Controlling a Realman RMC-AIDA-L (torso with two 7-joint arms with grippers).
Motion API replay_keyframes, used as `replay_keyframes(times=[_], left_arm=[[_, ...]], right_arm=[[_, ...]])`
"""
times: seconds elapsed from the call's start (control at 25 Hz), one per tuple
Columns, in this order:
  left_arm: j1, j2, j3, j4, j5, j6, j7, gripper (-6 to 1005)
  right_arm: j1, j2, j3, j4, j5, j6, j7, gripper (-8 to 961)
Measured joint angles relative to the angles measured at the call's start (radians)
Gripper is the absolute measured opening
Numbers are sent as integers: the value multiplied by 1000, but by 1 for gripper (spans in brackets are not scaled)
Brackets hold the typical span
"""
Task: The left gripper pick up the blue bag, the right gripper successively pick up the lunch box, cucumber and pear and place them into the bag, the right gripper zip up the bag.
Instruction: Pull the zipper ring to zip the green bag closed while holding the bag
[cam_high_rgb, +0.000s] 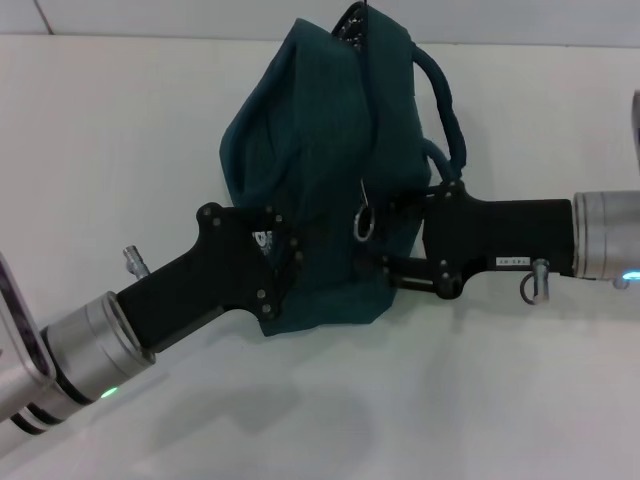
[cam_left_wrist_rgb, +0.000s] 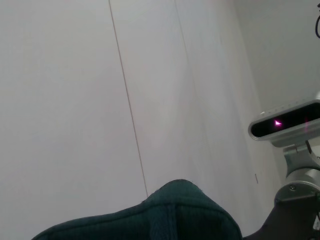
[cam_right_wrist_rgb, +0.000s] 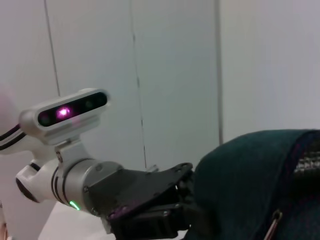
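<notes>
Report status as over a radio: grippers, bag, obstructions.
Left gripper and right gripper at opposite sides of the dark teal fabric bag. Ring zipper pull hangs between them. Nothing obstructing.

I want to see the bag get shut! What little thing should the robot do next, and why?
Probably the right gripper should close on the ring zipper pull and start drawing it along. The blue bag stands on the table, the left gripper is pressed to its other side, no food is in view outside it, and the ring dangles just beside the right gripper's tips.
</notes>
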Motion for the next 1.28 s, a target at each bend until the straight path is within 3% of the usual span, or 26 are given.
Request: replay_keyframes(times=[0.64,0.88,0.96,1.28], left_arm=[[0,-1,0,0,0,0,0,55],[0,1,0,0,0,-3,0,55],[-1,1,0,0,0,-4,0,55],[-8,1,0,0,-5,-9,0,55]], right_arm=[[-3,0,-15,-6,42,-24,-2,427],[-5,-1,-15,-6,51,-25,-13,355],[-6,-2,-15,-6,50,-25,-28,174],[-7,-7,-6,-5,52,-22,-83,49]])
